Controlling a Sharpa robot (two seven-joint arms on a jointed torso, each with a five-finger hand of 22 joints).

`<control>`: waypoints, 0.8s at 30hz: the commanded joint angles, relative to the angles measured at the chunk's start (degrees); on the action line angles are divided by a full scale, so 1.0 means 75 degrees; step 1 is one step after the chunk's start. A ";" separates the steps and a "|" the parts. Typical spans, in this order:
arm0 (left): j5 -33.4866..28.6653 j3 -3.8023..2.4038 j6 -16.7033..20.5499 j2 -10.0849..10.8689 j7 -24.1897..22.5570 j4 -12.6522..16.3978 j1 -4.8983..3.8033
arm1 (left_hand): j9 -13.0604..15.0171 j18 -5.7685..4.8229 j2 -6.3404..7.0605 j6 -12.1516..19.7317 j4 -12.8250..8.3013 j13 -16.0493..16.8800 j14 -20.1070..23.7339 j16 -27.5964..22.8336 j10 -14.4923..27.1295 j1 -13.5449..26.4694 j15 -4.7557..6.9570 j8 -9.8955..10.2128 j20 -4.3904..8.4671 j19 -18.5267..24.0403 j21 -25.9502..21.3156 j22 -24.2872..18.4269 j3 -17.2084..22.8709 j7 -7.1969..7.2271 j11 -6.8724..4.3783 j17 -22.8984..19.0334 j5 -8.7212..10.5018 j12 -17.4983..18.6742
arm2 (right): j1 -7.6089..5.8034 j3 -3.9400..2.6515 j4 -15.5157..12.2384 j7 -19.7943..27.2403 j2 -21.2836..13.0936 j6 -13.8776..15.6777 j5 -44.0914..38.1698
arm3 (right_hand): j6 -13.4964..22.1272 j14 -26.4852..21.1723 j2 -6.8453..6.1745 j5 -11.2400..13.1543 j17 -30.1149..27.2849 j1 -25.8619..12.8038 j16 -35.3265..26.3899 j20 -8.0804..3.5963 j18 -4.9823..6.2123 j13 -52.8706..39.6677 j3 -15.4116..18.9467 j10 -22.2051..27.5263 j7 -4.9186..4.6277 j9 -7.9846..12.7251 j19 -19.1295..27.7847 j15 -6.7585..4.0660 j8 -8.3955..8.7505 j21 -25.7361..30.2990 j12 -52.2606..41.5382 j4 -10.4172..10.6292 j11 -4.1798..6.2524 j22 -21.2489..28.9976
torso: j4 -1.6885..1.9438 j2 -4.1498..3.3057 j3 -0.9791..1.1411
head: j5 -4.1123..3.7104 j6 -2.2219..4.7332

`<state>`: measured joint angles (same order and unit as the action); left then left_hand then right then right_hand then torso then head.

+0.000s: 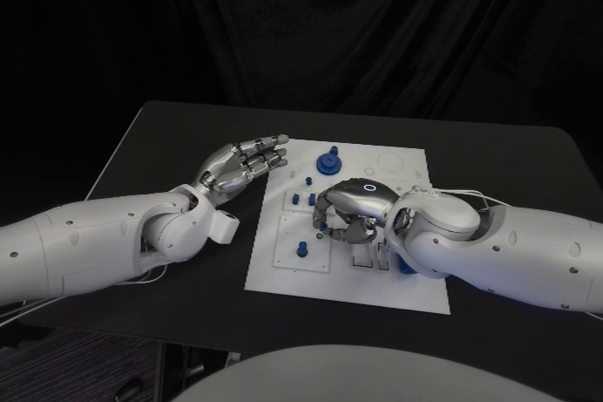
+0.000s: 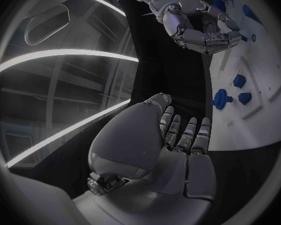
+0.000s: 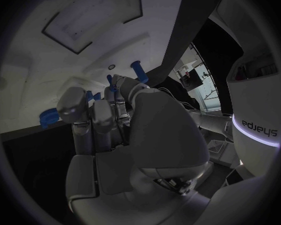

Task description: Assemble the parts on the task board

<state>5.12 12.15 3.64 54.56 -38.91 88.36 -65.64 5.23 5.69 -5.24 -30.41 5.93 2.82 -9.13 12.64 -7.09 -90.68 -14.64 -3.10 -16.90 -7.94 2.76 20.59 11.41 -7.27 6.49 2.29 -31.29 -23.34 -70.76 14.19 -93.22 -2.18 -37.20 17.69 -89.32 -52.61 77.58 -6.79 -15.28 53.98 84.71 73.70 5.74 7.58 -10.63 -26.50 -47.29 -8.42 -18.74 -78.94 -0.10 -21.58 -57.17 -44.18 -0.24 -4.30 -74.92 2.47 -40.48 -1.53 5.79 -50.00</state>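
My right hand (image 1: pixel 349 212) hangs over the middle of the white task board (image 1: pixel 403 171), fingers curled down toward its surface; I cannot tell whether they pinch a part or merely hover, since the fingertips hide what lies under them. My left hand (image 1: pixel 241 165) rests off the board's left edge, fingers straight and together, holding nothing. The board lies flat in the centre of the black table (image 1: pixel 164 132). A blue round knobbed part (image 1: pixel 329 162) stands near the board's far edge, and small blue pegs (image 1: pixel 301 248) stand upright in the nearer left portion, two of them close side by side. In the left wrist view the knobbed part (image 2: pixel 221 99) shows as a disc with a stub.

These parts look like small rigid plastic, light and smooth, so I judge they could slip or tip. I would pinch a peg by its upright sides, and take the knobbed one by its stub rather than its rim
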 commanded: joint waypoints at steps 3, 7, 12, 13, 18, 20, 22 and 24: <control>-0.0033 -0.0007 -0.0128 -0.0020 -0.1045 0.0000 0.0013 | 0.0001 -0.0050 -0.0069 -0.0029 -0.0011 0.0009 0.0007 0.0053 -0.0009 0.0037 0.0016 -0.0038 0.0002 -0.0066 0.0039 0.0010 0.0067 0.0005 0.0080 0.0011 -0.0041 -0.0037 | 0.0053 -0.0006 0.0056 0.0070 0.0073 -0.0200 -0.0045 | 0.0050 0.0016 -0.0002 -0.0035 -0.0018 -0.0056 -0.0059 -0.0004 -0.0132 -0.0017 0.0022 -0.0024 0.0010 -0.0012 0.0003 0.0009 -0.0026 0.0054 0.0020 0.0021 -0.0039 -0.0822 | -0.0001 0.0000 -0.0001 | 0.0019 0.0001; -0.0033 -0.0007 -0.0140 -0.0029 -0.1039 -0.0009 0.0019 | 0.0002 -0.0051 -0.0071 -0.0032 -0.0010 0.0009 0.0009 0.0052 -0.0011 0.0038 0.0016 -0.0038 0.0002 -0.0069 0.0040 0.0012 0.0073 0.0005 0.0084 0.0010 -0.0043 -0.0043 | 0.0081 -0.0006 0.0086 0.0059 0.0110 -0.0247 -0.0045 | 0.0057 0.0016 -0.0003 -0.0047 -0.0016 -0.0067 -0.0061 -0.0002 -0.0130 -0.0019 0.0032 -0.0020 0.0009 -0.0021 0.0006 0.0011 -0.0026 0.0063 0.0026 0.0024 -0.0041 -0.0820 | -0.0002 0.0001 0.0000 | 0.0037 0.0001; -0.0033 -0.0007 -0.0163 -0.0045 -0.1029 -0.0023 0.0034 | 0.0003 -0.0055 -0.0076 -0.0046 -0.0009 0.0011 0.0009 0.0055 -0.0018 0.0040 0.0014 -0.0040 0.0002 -0.0074 0.0041 0.0011 0.0085 0.0000 0.0092 0.0011 -0.0048 -0.0055 | 0.0114 -0.0006 0.0101 0.0048 0.0152 -0.0300 -0.0045 | 0.0057 0.0016 -0.0003 -0.0047 -0.0016 -0.0067 -0.0061 -0.0002 -0.0130 -0.0019 0.0032 -0.0020 0.0009 -0.0021 0.0006 0.0011 -0.0026 0.0063 0.0026 0.0024 -0.0041 -0.0820 | -0.0001 0.0000 0.0000 | 0.0047 0.0001; -0.0033 -0.0007 -0.0167 -0.0048 -0.1027 -0.0026 0.0038 | 0.0003 -0.0055 -0.0076 -0.0046 -0.0009 0.0011 0.0009 0.0055 -0.0018 0.0040 0.0014 -0.0040 0.0002 -0.0074 0.0041 0.0011 0.0085 0.0000 0.0092 0.0011 -0.0048 -0.0055 | 0.0120 -0.0006 0.0104 0.0045 0.0160 -0.0312 -0.0045 | 0.0057 0.0016 -0.0003 -0.0047 -0.0016 -0.0067 -0.0061 -0.0002 -0.0130 -0.0019 0.0032 -0.0020 0.0009 -0.0021 0.0006 0.0011 -0.0026 0.0063 0.0026 0.0024 -0.0041 -0.0820 | -0.0001 0.0001 0.0000 | 0.0044 0.0001; -0.0033 -0.0007 -0.0180 -0.0066 -0.1025 -0.0040 0.0063 | 0.0007 -0.0058 -0.0080 -0.0071 -0.0008 0.0012 0.0011 0.0056 -0.0024 0.0043 0.0013 -0.0044 0.0003 -0.0077 0.0040 0.0005 0.0098 -0.0010 0.0101 0.0010 -0.0051 -0.0065 | 0.0147 -0.0006 0.0135 0.0026 0.0215 -0.0393 -0.0045 | 0.0067 0.0010 0.0000 -0.0056 -0.0030 -0.0079 -0.0071 0.0000 -0.0129 -0.0021 0.0042 -0.0016 0.0007 -0.0029 0.0010 0.0013 -0.0025 0.0074 0.0032 0.0028 -0.0043 -0.0817 | -0.0002 0.0001 -0.0001 | 0.0030 0.0001; -0.0033 -0.0007 -0.0183 -0.0067 -0.1023 -0.0041 0.0071 | 0.0007 -0.0058 -0.0080 -0.0071 -0.0008 0.0012 0.0011 0.0056 -0.0024 0.0043 0.0013 -0.0044 0.0003 -0.0077 0.0040 0.0005 0.0098 -0.0010 0.0101 0.0010 -0.0051 -0.0065 | 0.0153 -0.0006 0.0142 0.0015 0.0224 -0.0420 -0.0045 | 0.0067 0.0010 0.0000 -0.0056 -0.0030 -0.0079 -0.0071 0.0000 -0.0129 -0.0021 0.0042 -0.0016 0.0007 -0.0029 0.0010 0.0013 -0.0025 0.0074 0.0032 0.0028 -0.0043 -0.0817 | -0.0002 0.0001 0.0000 | 0.0036 0.0001; -0.0033 -0.0007 -0.0185 -0.0066 -0.1020 -0.0041 0.0079 | 0.0007 -0.0058 -0.0080 -0.0071 -0.0008 0.0012 0.0011 0.0056 -0.0024 0.0043 0.0013 -0.0044 0.0003 -0.0077 0.0040 0.0005 0.0098 -0.0010 0.0101 0.0010 -0.0051 -0.0065 | 0.0158 -0.0006 0.0147 -0.0003 0.0225 -0.0448 -0.0045 | 0.0070 0.0008 0.0003 -0.0057 -0.0036 -0.0086 -0.0075 0.0001 -0.0127 -0.0023 0.0047 -0.0015 0.0006 -0.0034 0.0013 0.0014 -0.0025 0.0083 0.0035 0.0032 -0.0044 -0.0815 | -0.0002 0.0001 0.0000 | 0.0041 0.0001; -0.0033 -0.0007 -0.0184 -0.0065 -0.1017 -0.0045 0.0087 | 0.0007 -0.0058 -0.0080 -0.0071 -0.0008 0.0012 0.0011 0.0056 -0.0024 0.0043 0.0013 -0.0044 0.0003 -0.0077 0.0040 0.0005 0.0098 -0.0010 0.0101 0.0010 -0.0051 -0.0065 | 0.0161 -0.0006 0.0156 -0.0026 0.0222 -0.0476 -0.0045 | 0.0072 0.0001 0.0004 -0.0058 -0.0055 -0.0086 -0.0085 0.0001 -0.0124 -0.0023 0.0048 -0.0014 0.0006 -0.0036 0.0018 0.0014 -0.0025 0.0101 0.0036 0.0031 -0.0044 -0.0810 | -0.0002 0.0002 0.0000 | 0.0043 0.0001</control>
<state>5.11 12.14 3.08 54.16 -38.91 87.96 -65.12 5.23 5.70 -5.47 -30.61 5.93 2.86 -9.13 12.85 -7.29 -90.46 -14.64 -3.10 -16.89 -7.94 2.76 20.58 11.73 -7.48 6.69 2.28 -31.29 -23.68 -69.80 14.09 -92.14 -2.07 -35.52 15.48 -89.34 -52.61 77.58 -6.79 -15.53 53.64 84.71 73.44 5.74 7.58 -10.76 -26.32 -47.27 -8.42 -18.91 -78.94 -0.10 -21.58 -56.56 -43.79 -0.08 -4.32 -74.91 2.45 -40.46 -1.53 6.06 -50.00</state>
